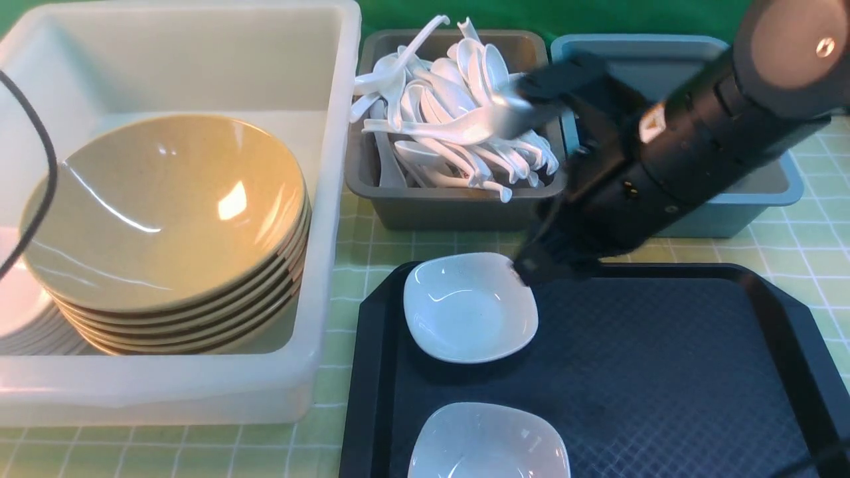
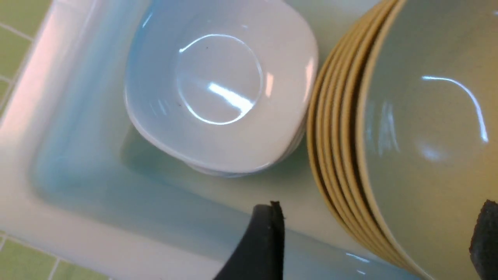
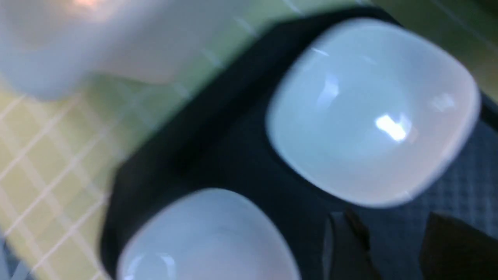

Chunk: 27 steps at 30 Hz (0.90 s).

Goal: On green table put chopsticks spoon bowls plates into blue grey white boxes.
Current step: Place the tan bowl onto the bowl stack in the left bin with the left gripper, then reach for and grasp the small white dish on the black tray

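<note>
Right pincer [image 1: 524,271] hangs at the end of the black arm [image 1: 664,166] that slants down from the far right. Its tip is in the air, well above a glossy white square bowl [image 1: 468,309], which lies on the black textured plastic tray [image 1: 664,372]. The right wrist view is smeared by blur, but the two dark fingers [image 3: 346,241] seem spread, with only tray between them and the bowl's rim well below. They do not touch the rim. A second white square bowl [image 1: 488,441] sits at the tray's near edge, apart from the first.

Left pincer [image 2: 375,233] is spread wide and pinches nothing. It hovers over the large translucent white plastic box [image 1: 166,392] on the left of the green chequered bench [image 1: 817,219]. Inside that box, a stack of tan round bowls [image 1: 166,219] stands just beside a lower stack of white square dishes [image 2: 221,85] toward the box's left wall.

Behind the tray, the grey plastic box [image 1: 451,206] is heaped with white plastic soup spoons [image 1: 451,106]. The light blue plastic box [image 1: 764,192] stands just to its right, largely hidden by the arm.
</note>
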Available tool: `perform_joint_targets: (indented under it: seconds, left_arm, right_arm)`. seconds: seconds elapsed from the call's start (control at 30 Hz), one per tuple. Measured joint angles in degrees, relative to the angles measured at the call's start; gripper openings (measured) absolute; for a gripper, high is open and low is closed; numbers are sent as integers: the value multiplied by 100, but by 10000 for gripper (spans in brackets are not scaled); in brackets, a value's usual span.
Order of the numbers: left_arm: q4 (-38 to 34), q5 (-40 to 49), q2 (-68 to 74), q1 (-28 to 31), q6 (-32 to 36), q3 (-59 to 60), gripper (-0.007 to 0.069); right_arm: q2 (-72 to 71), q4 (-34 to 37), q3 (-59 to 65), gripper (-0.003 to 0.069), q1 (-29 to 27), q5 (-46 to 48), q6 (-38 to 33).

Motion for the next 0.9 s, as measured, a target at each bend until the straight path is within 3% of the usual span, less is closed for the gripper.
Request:
perform_joint_targets:
  seconds: [0.17, 0.2, 0.23, 0.3, 0.47, 0.73, 0.8, 0.9]
  left_arm:
    - [-878, -139, -509, -1002, 1036, 105, 622]
    - [-1428, -220, -662, -1575, 1710, 250, 593]
    - [-1490, -229, -675, -1637, 1710, 267, 590]
    - [-2116, -262, -764, -2311, 2377, 517, 560]
    - [-2594, -386, -763, -3179, 2863, 1007, 510]
    - [-2600, -436, -763, -3320, 2905, 1153, 480]
    - [-2600, -450, -763, -3320, 2898, 1153, 480]
    - [-2600, -450, -763, -3320, 2887, 1153, 480]
  right_arm:
    - [376, 411, 293, 335, -621, -188, 94]
    - [569, 676, 314, 344, -766, -290, -45]
    - [619, 748, 313, 345, -789, -306, -76]
    - [952, 1212, 313, 351, -881, -539, -311]
    - [1562, 2109, 313, 351, -895, -836, -780]
    - [2052, 2962, 313, 345, -895, -1084, -1417]
    - [2060, 3007, 313, 326, -895, -1109, -1526]
    - [2060, 3030, 313, 241, -909, -1133, -1717]
